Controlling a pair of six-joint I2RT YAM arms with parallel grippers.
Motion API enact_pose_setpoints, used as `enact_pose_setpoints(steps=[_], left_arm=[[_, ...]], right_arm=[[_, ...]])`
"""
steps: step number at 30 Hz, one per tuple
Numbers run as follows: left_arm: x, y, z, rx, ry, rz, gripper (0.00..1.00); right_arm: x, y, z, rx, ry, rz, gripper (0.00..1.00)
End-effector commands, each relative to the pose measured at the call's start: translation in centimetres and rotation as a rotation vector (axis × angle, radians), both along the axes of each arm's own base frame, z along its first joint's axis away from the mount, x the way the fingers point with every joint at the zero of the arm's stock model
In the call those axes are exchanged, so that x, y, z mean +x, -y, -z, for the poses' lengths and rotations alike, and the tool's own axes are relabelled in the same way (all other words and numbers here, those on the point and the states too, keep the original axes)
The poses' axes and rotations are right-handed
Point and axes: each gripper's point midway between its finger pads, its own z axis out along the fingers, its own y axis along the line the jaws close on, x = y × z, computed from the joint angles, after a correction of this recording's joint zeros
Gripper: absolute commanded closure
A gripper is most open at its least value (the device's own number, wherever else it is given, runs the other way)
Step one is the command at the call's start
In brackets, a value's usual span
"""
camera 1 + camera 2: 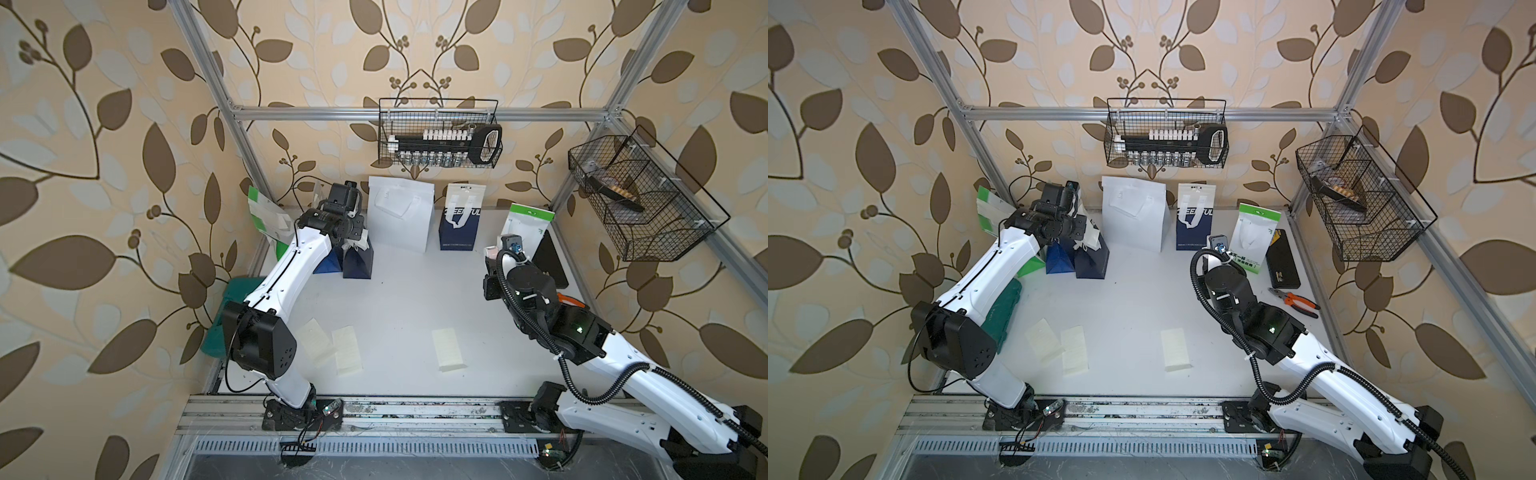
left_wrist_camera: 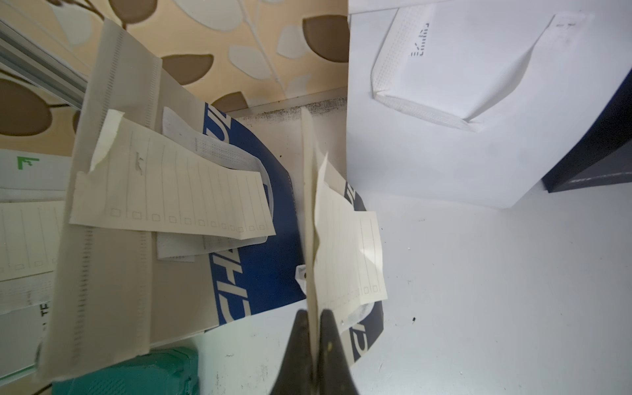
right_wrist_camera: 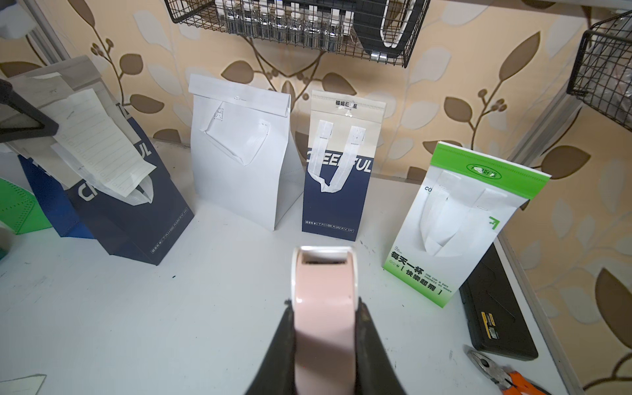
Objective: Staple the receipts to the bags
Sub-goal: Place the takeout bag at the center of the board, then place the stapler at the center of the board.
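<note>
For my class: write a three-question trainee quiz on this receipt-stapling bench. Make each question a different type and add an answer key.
1. True or false: the right gripper has its jaws shut on a pink stapler.
2. In a top view, how many receipts lie loose on the table, attached to no bag?
3. The left gripper has its jaws pinched on:
A. the top edge of a navy bag
B. the pliers
C. the teal case

Key: 1 true; 2 three; 3 A.
</note>
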Motion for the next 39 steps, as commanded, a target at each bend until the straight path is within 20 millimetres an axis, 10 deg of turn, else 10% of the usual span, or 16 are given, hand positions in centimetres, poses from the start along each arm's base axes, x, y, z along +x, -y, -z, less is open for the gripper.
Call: enact_pose_setpoints(steps=[1, 7, 9, 17, 22, 30, 39], left_arm=[[0.0, -0.8, -0.6, -0.006, 0.002, -0.025, 0.78], [-0.2, 0.0, -1.4, -0.062, 0.020, -0.005, 0.43], [-0.3, 0.3, -2.2, -0.083, 0.038, 0.004, 0.01], [-2.4, 2.0, -9.6, -0.268, 0.203, 0.067, 0.01], [-6.0, 3.7, -14.1, -0.461, 0.299, 0.149, 0.01], [-11.7, 4.2, -12.1, -0.682, 0.331, 0.179, 0.01], [-13.4, 4.4, -10.0, -0.691, 0.271, 0.190, 0.01]], right_arm=[[-0.2, 0.4, 0.0, 0.011, -0.003, 0.005, 1.00], [-0.2, 0.3, 0.0, 0.015, -0.005, 0.001, 1.00], [-0.1, 0.3, 0.1, 0.019, -0.011, 0.001, 1.00], [0.9, 1.8, 4.1, 0.101, -0.178, 0.026, 1.00], [1.5, 3.7, 10.8, 0.178, -0.490, 0.087, 1.00], [1.7, 7.4, 20.7, 0.210, -0.851, 0.250, 1.00], [1.7, 9.4, 27.1, 0.103, -1.081, 0.354, 1.00]])
